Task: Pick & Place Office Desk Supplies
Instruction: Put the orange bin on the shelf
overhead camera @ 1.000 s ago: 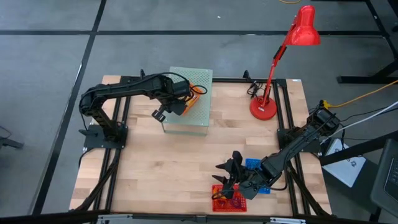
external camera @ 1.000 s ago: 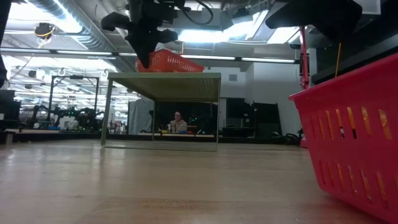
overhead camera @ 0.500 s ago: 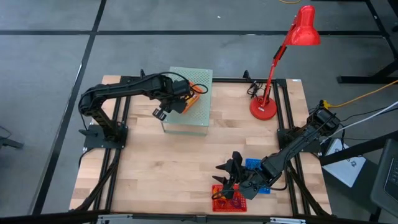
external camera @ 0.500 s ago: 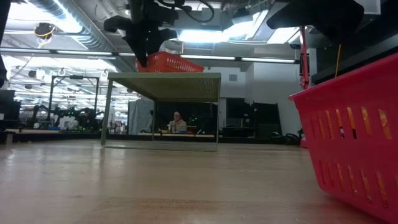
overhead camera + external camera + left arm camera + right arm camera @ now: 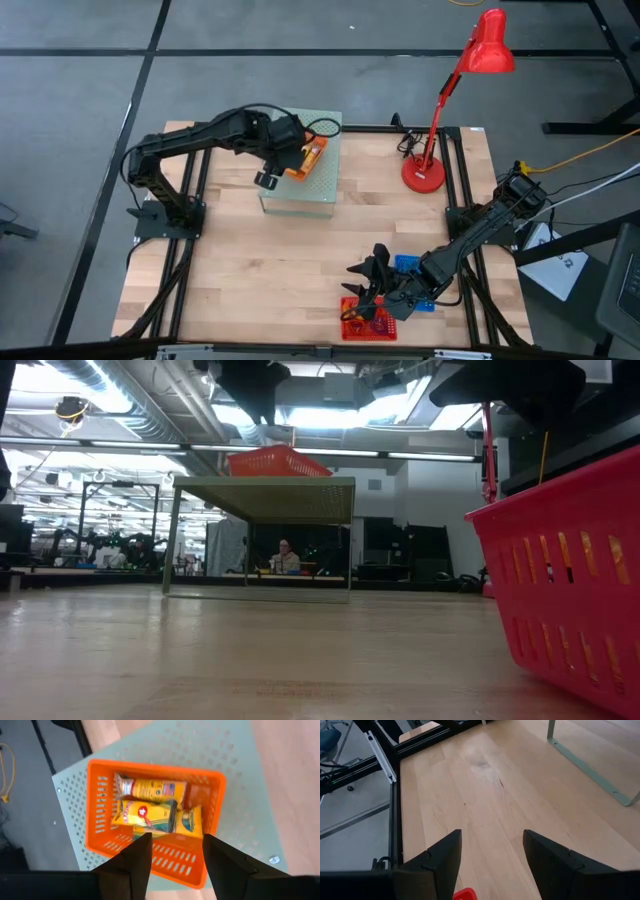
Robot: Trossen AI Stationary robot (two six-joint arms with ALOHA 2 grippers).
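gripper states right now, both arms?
Left gripper: open, empty, above the orange basket on the green perforated shelf.
Right gripper: open, empty, over the table by the red basket.

Even, bright overhead light fills the high view; the wooden table (image 5: pixel 300 250) shows only soft, short shadows under the arms; in the low view, ceiling light panels (image 5: pixel 330 410) glare white and blow out; the near tabletop is blurred, as is the red basket (image 5: pixel 560 580) at the edge; the left wrist view is soft throughout, its dark fingers (image 5: pixel 132 865) unfocused.
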